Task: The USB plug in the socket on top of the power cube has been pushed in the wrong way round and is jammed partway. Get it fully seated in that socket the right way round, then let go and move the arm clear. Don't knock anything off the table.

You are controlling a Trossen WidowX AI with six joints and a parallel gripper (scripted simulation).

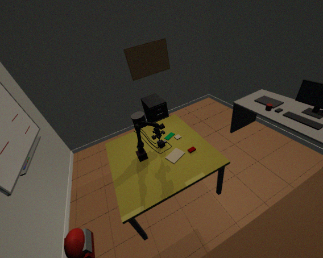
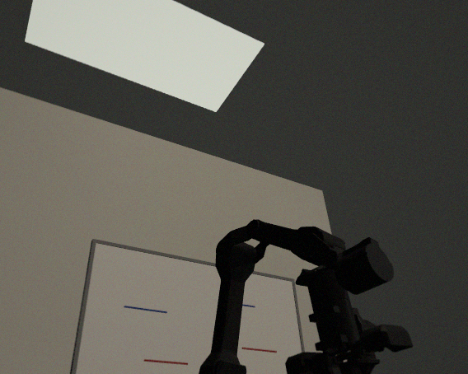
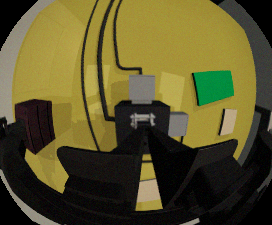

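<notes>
The black power cube (image 1: 161, 144) (image 3: 123, 110) stands on the yellow table, with a grey plug (image 3: 142, 89) on one side and another grey plug (image 3: 178, 124) on the side next to it. My gripper (image 1: 160, 140) (image 3: 145, 129) points down over the cube's top and is shut on the USB plug. The plug's body is mostly hidden by the dark fingers. A small silvery part (image 3: 143, 120) shows just beyond the fingertips over the cube. I cannot tell which way round the plug is or how deep it sits. The gripper's tips are out of frame in the exterior view.
Black cables (image 1: 150, 146) (image 3: 101, 59) run to the cube. A green block (image 1: 169, 136) (image 3: 213, 87) and a small pale block (image 1: 177, 137) (image 3: 228, 122) lie nearby. A pale pad (image 1: 175, 155) (image 3: 148, 191) and a red block (image 1: 191, 149) lie on the table (image 1: 143, 182). The arm's base (image 1: 141, 155) stands near the cube.
</notes>
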